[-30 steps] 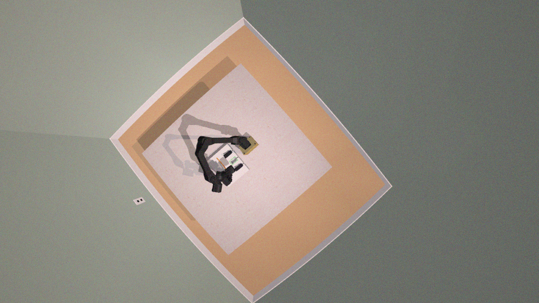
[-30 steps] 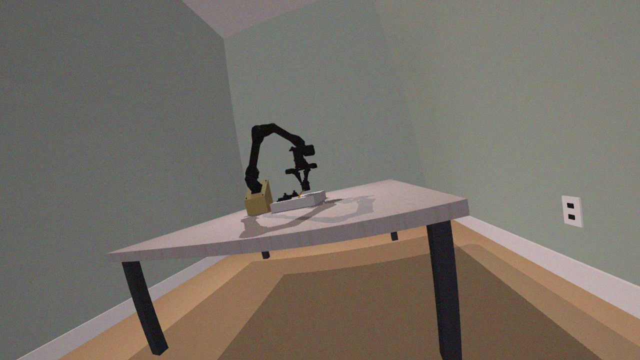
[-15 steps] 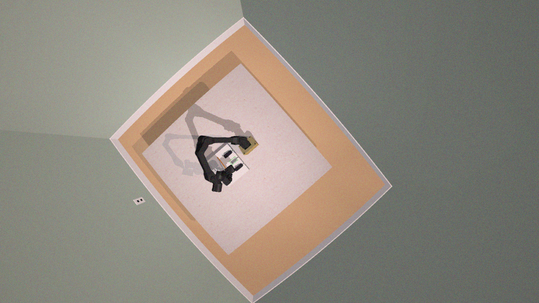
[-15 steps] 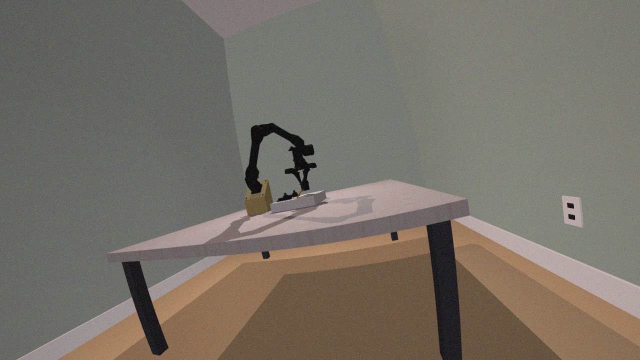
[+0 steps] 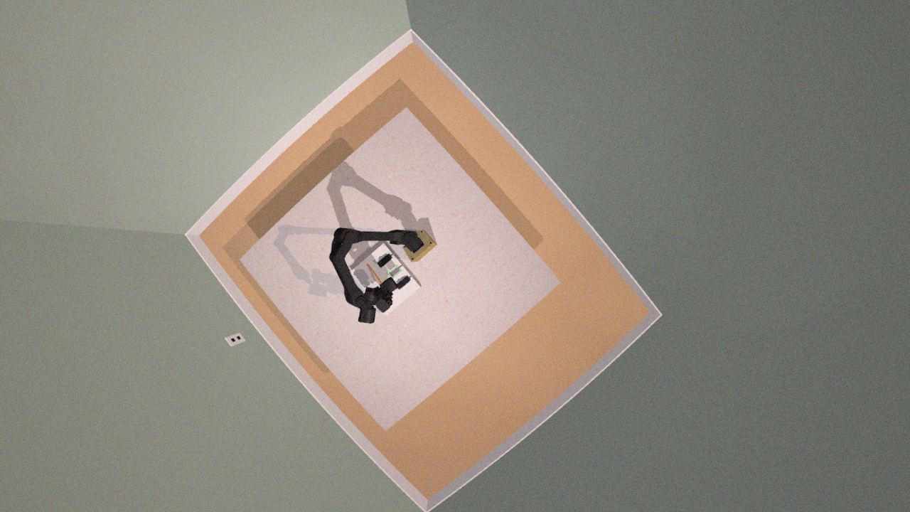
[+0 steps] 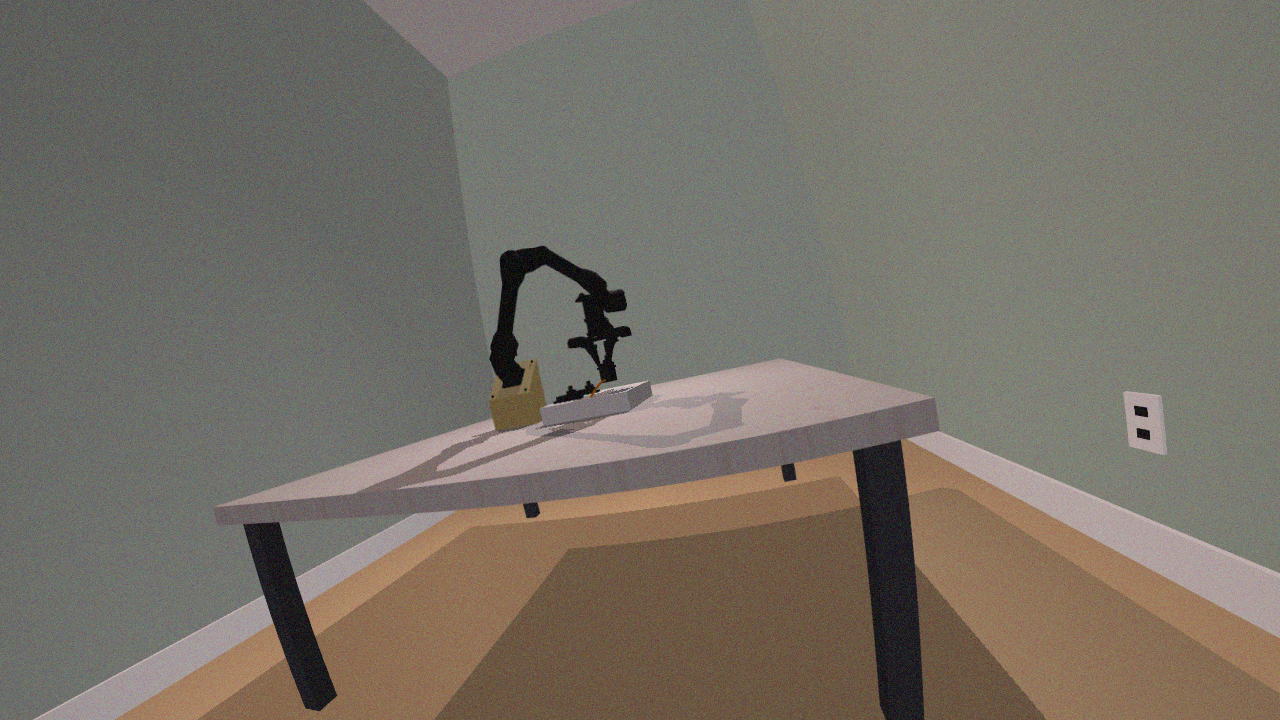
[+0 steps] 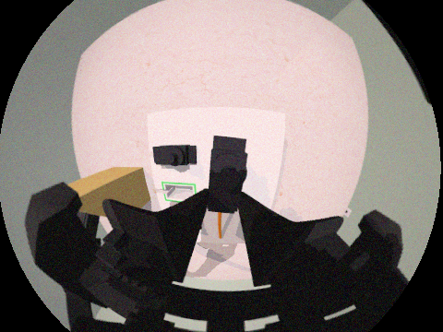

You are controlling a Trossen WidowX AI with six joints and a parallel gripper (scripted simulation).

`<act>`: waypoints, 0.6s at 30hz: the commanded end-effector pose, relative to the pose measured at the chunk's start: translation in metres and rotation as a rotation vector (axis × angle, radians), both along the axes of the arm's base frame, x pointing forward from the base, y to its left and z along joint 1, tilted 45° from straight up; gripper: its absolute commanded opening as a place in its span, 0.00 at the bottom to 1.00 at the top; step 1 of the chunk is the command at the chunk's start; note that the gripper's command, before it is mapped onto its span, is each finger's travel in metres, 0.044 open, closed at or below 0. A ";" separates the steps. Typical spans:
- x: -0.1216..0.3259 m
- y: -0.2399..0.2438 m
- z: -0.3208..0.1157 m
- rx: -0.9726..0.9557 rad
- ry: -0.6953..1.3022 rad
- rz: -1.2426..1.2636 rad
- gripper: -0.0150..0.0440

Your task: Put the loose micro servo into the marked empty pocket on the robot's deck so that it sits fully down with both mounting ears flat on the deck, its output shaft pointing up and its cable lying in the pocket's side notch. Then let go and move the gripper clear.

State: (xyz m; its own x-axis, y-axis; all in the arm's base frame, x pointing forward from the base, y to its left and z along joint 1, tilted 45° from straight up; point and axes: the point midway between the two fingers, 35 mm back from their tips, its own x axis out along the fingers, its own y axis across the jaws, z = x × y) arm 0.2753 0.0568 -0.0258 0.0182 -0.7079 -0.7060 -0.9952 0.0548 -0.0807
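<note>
My gripper [image 6: 607,360] [image 7: 223,194] is shut on the loose black micro servo [image 6: 608,371] [image 7: 229,159], which hangs a little above the white deck [image 5: 406,295] [image 6: 581,413] [image 7: 263,134]. In the wrist view the servo's long side runs up and down the picture, and its rounded top faces the camera. Its orange cable [image 6: 598,386] [image 7: 220,225] hangs below it toward the bottom of the picture. The green-outlined pocket [image 5: 392,270] [image 7: 179,183] is empty and lies left of the held servo in the wrist view. The fingers' contact with the servo is partly hidden.
A seated servo [image 5: 384,259] and another seated servo [image 5: 403,280] flank the pocket; one seated servo [image 7: 174,155] shows beyond it in the wrist view. The arm's tan base block [image 5: 422,252] [image 6: 516,410] [image 7: 120,186] stands close beside the deck.
</note>
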 end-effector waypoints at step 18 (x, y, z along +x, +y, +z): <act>-0.010 -0.002 0.006 0.012 -0.012 -0.001 0.25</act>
State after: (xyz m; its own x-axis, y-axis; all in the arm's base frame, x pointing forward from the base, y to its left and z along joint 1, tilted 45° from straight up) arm 0.2659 0.0529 -0.0227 0.0158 -0.7093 -0.7047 -0.9955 0.0548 -0.0775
